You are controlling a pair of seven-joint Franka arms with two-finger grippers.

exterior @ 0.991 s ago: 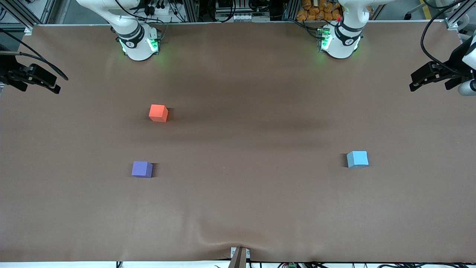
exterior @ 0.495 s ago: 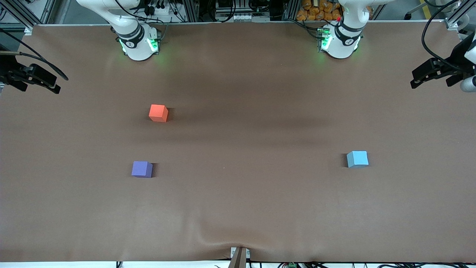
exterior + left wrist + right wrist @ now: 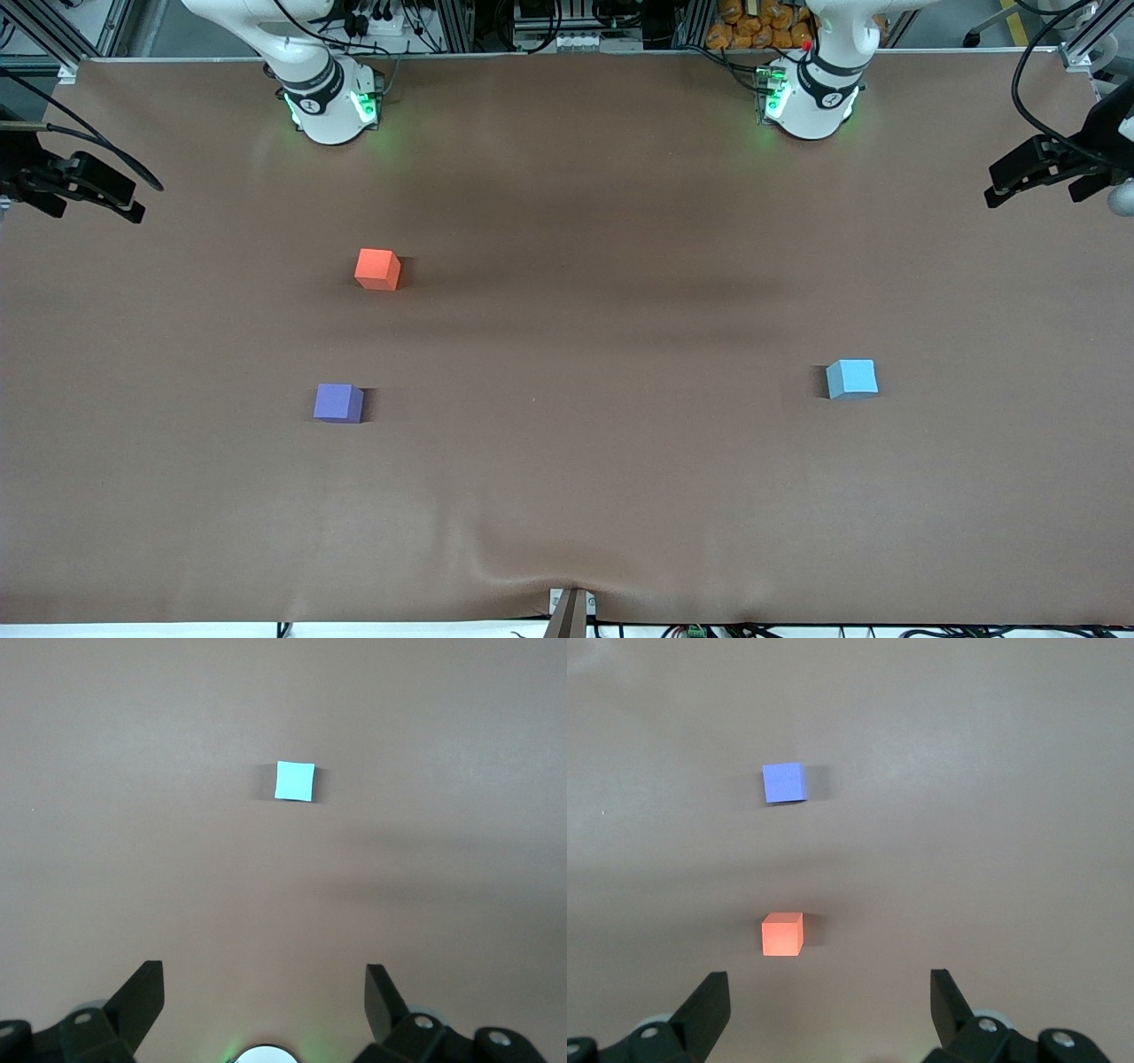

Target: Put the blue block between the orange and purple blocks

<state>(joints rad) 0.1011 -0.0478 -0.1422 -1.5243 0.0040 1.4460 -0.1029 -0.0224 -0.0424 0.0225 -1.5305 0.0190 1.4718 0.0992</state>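
Since a second ago, only the left claw [image 3: 1019, 182] has risen slightly, wide open, empty, above the small matte sky-blue cube [image 3: 852, 378]. Right claw [image 3: 111, 199] waits wide open, empty, over the matte orange-red cube [image 3: 377, 268] and violet-purple cube [image 3: 337, 402] on the brown table [image 3: 585, 443].

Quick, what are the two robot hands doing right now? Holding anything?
Left gripper: open, holding nothing, up over the table with the blue block below it.
Right gripper: open, holding nothing, waiting.
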